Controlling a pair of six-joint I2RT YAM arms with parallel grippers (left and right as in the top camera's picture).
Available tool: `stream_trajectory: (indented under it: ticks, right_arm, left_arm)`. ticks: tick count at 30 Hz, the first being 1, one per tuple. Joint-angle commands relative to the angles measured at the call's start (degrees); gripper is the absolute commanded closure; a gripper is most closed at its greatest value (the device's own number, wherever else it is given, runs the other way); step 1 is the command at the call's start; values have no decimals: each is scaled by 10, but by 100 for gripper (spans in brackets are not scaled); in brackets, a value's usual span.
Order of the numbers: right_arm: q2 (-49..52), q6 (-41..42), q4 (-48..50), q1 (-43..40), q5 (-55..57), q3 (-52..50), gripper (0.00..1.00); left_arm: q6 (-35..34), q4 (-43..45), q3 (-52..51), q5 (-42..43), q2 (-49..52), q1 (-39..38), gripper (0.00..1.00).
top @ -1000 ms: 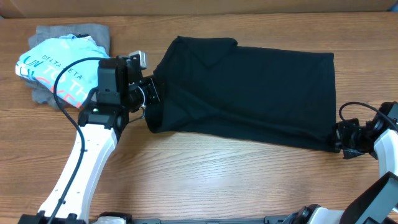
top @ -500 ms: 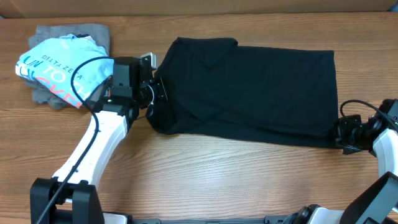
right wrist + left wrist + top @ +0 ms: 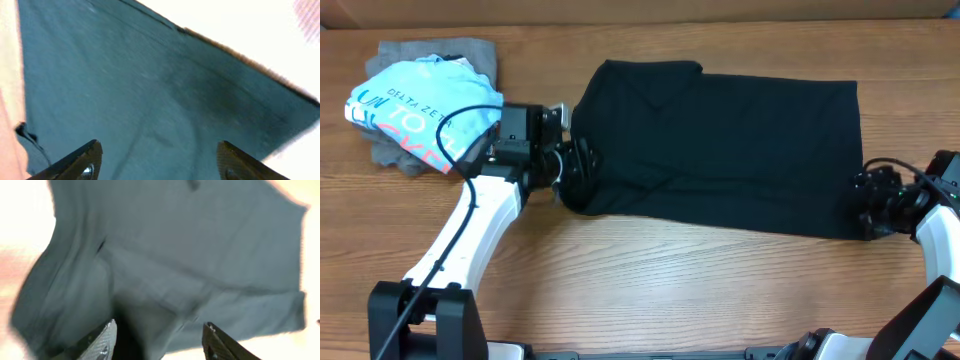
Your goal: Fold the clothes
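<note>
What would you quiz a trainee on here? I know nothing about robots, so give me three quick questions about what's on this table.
1. True or false: the black T-shirt lies on top of the light blue printed shirt.
2. What lies under the light blue printed shirt? A) a grey garment B) a red towel C) a cardboard box
3. Are the left gripper and the right gripper open or shut?

Key: 1 false, the two lie apart. 2 A. 3 both open.
</note>
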Motion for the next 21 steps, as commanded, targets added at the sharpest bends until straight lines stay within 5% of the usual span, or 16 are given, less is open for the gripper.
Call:
stream_trajectory:
  ticks: [1,6,9,15,21]
  right_arm:
    - [0,-30,-30,-4,-1,10,23]
    - [0,-85,-76,-3,-27,10,23]
    - [0,-101,-91,-3,-33,10,23]
    - [0,-101,-92,-3,-34,10,22]
    - [0,-101,-90,-3,-33,10,22]
  left_arm:
    - [76,-52,9,-19,5,9,38]
    - [98,-110,3,-93,7,5,24]
    - [122,-87,1,-88,13,5,24]
    - [113,11,1,-49,25,5,45]
    - [112,66,1,-37,79,-11,46]
